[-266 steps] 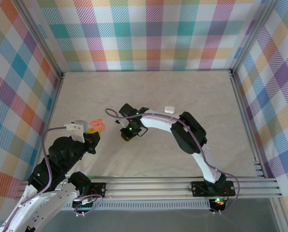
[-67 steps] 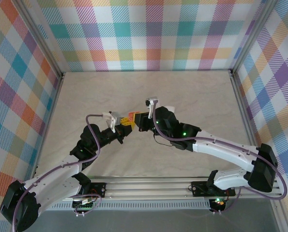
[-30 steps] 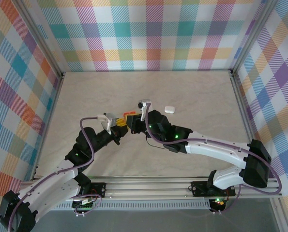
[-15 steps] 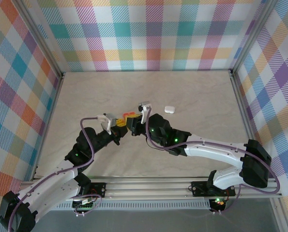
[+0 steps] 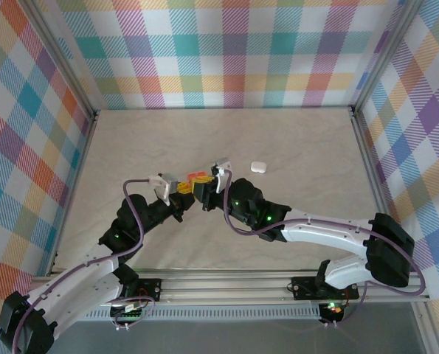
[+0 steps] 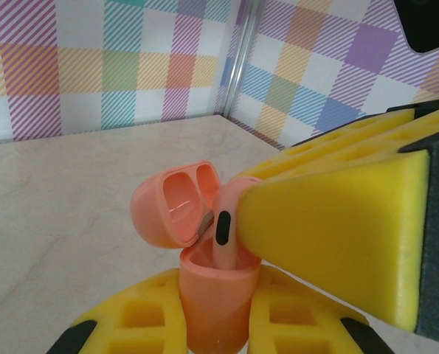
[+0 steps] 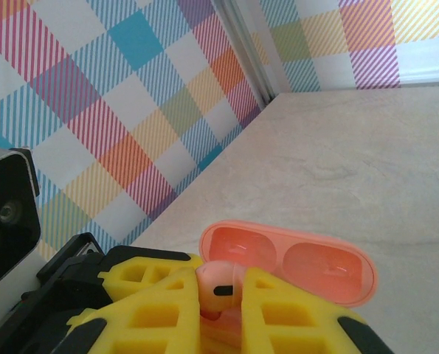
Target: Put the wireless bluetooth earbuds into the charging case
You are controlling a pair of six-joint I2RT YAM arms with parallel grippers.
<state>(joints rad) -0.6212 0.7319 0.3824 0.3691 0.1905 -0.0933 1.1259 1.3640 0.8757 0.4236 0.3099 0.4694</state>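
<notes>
Step in hand: seating a salmon-pink earbud [image 6: 228,221] in the pink charging case [image 6: 212,324]. Left gripper [image 6: 218,295] is clamped on the case body, which stands upright with its lid [image 6: 171,210] hinged back. Right gripper [image 7: 220,286] pinches the bud's head between its tips, and the stem looks partly in the well below. Next move, I'd say: push straight down, then release. Bud and case are glossy rounded plastic and the yellow pads [image 7: 293,317] are soft and webbed, so slip is possible.

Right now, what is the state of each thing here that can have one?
pink charging case: lid open, upright, held.
pink earbud: gripped, lower end inside the case, head above the rim.
white case: looks shut, untouched.
left gripper: shut on the pink charging case.
right gripper: shut on the pink earbud.
</notes>
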